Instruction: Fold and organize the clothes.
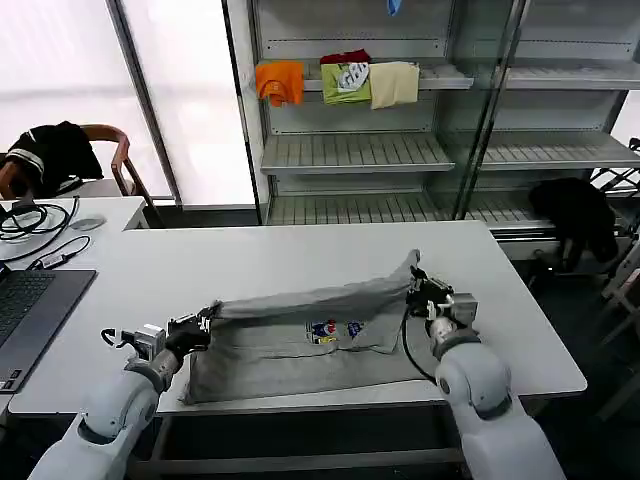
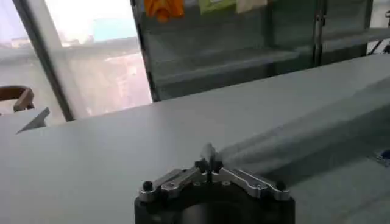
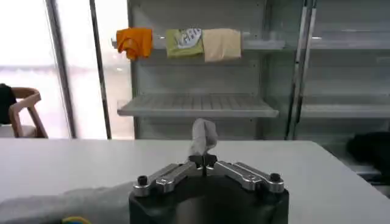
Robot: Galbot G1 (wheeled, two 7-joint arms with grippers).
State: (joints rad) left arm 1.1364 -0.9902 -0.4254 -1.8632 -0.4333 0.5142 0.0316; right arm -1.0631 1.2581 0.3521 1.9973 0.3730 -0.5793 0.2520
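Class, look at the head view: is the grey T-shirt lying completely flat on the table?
No: both the left pincer and right pincer hold an edge of the T-shirt raised above the table.

T-shirt (image 1: pixel 300 345): I see soft matt grey cotton, wrinkled | table (image 1: pixel 250 265): smooth matt grey-white top | left gripper (image 2: pixel 209 159) and right gripper (image 3: pixel 203 159): brushed silvery metal links, black glossy housing

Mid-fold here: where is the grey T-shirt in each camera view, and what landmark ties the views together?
Head view: the T-shirt lies on the table's near half, its far edge lifted between the left gripper and right gripper.
Left wrist view: a raised grey ridge running from the gripper.
Right wrist view: a pinched tuft above the gripper.
Shared landmark: the orange garment on the shelf.
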